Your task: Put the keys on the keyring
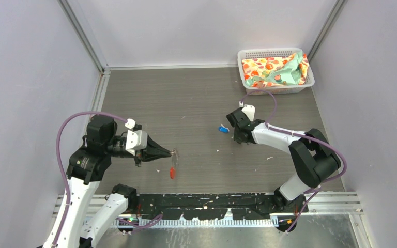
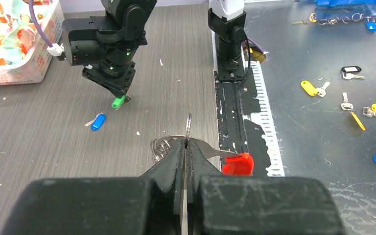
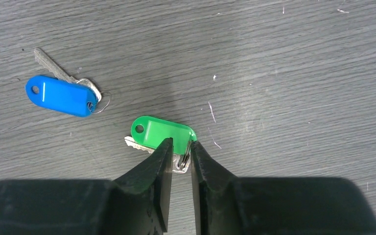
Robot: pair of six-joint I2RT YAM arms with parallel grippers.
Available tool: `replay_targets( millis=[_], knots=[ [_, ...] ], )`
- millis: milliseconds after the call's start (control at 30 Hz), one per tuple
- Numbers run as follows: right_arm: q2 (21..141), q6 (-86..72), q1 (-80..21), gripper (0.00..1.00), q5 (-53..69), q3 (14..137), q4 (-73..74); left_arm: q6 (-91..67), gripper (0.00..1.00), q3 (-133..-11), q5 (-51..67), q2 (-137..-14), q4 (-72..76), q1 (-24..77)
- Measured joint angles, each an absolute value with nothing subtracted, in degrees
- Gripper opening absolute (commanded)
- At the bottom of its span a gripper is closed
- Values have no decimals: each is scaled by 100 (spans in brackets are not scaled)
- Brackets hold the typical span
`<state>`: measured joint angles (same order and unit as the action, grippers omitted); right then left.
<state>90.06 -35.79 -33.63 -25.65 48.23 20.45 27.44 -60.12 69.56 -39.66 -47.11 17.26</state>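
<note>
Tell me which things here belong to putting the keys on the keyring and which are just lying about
For the job: green key; blue key; keyring with its red tag.
Lying about: white basket of patterned cloth; spare tagged keys on the metal sheet.

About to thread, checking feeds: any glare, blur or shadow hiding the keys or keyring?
Right wrist: green key and blue key sharp, evenly lit, no glare. Left wrist: keyring edge-on and thin, red tag crisp, own fingers dark and soft. Top external: blue key tiny, green one hidden.
</note>
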Motion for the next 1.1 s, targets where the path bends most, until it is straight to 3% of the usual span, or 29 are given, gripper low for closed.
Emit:
replay_targets(
  millis=[200,500,767,1100],
  knots=[
    [9006,-3579,-3363,2,-2569,4823,2034,2744,0,-6012,6947,-3962,-4711,1723],
    [8591,-3312,-3356,1,-2128,4797,2058,2545,0,-6012,6818,-3946,-4657,1723],
    [6777,-2558,-3376,1,139,5352,2657,2005,0,-5793,6499,-3815,-4075,1723],
    [6552,-2722,-4305,1,3111,7214,3081,2040,0,-5395,5806,-3699,-3385,1723]
  ],
)
